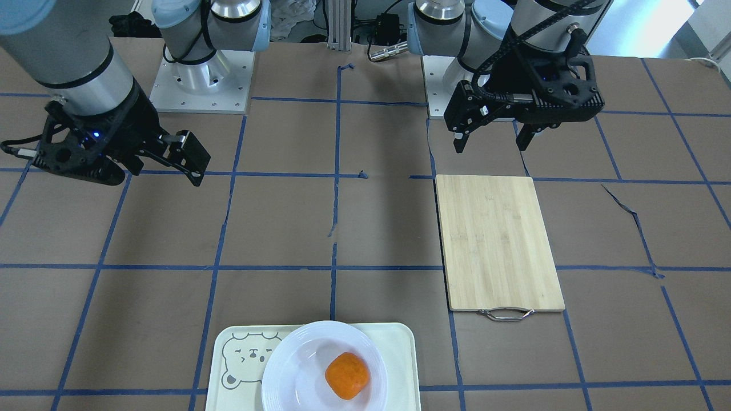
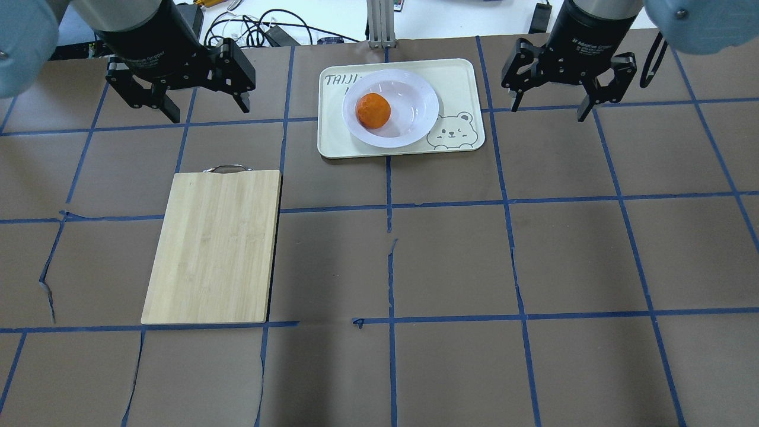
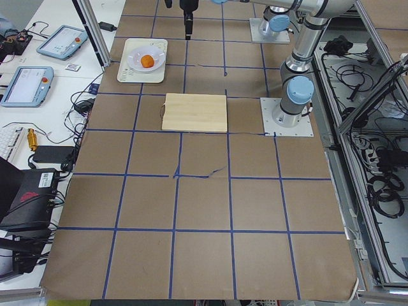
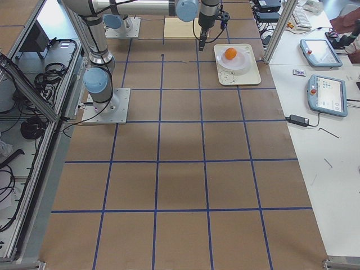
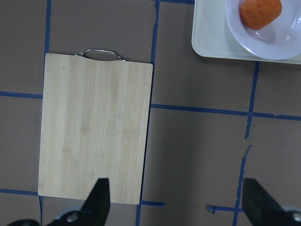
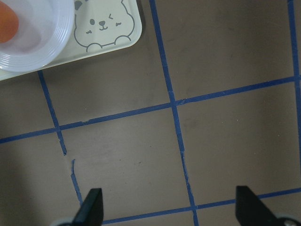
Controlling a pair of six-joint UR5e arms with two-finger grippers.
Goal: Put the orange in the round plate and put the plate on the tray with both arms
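Note:
The orange [image 2: 373,110] lies in the white round plate [image 2: 415,118], left of its centre in the overhead view. The plate rests on the cream tray [image 2: 459,80] with the bear face, at the table's far edge from the robot. My left gripper [image 2: 209,111] hangs open in the air left of the tray, near the cutting board. My right gripper [image 2: 548,111] hangs open to the tray's right. Neither touches anything. In the front-facing view the orange [image 1: 347,375], plate [image 1: 285,365] and tray [image 1: 400,342] show at the bottom edge.
A bamboo cutting board [image 2: 216,243] with a metal handle lies on the robot's left side, near the left gripper. Brown paper with blue tape lines covers the table [image 2: 533,255]. Cables and tablets lie beyond the far edge.

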